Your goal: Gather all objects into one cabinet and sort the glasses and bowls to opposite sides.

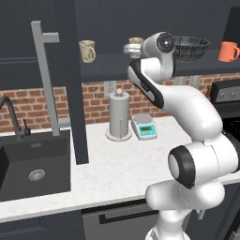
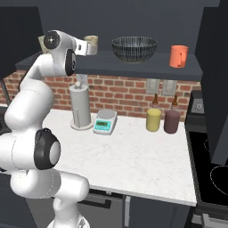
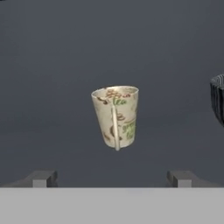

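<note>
A: Beige items on the cabinet shelf (image 2: 133, 67), count and position?

B: 2. Item 1, handled beige mug (image 1: 87, 50), upright near the shelf's left end, just right of the open door (image 1: 70, 93) with its long grey bar handle (image 1: 47, 79). Item 2, beige patterned cup (image 3: 115, 116), upright at mid-shelf, directly ahead of the gripper (image 3: 112, 178).

A: Gripper condition?

B: Released. Both fingertips (image 3: 41, 178) stand wide apart, short of the cup, touching nothing. From the right base camera the hand sits level with the shelf, just left of the cup.

A: Remaining shelf stock?

B: 1 wide black ribbed bowl (image 2: 134, 48), right of the cup and apart from it; its rim shows at the right edge of the hand camera. 1 orange mug (image 2: 178, 56), near the shelf's right end, well apart from the bowl.

A: Counter (image 2: 133, 156) below?

B: 1 grey paper-towel cylinder (image 2: 80, 107), 1 small scale (image 2: 105, 122) beside it, 2 jars (image 2: 162, 119) at the back edge. Sink (image 1: 33, 164) at the left end.
</note>
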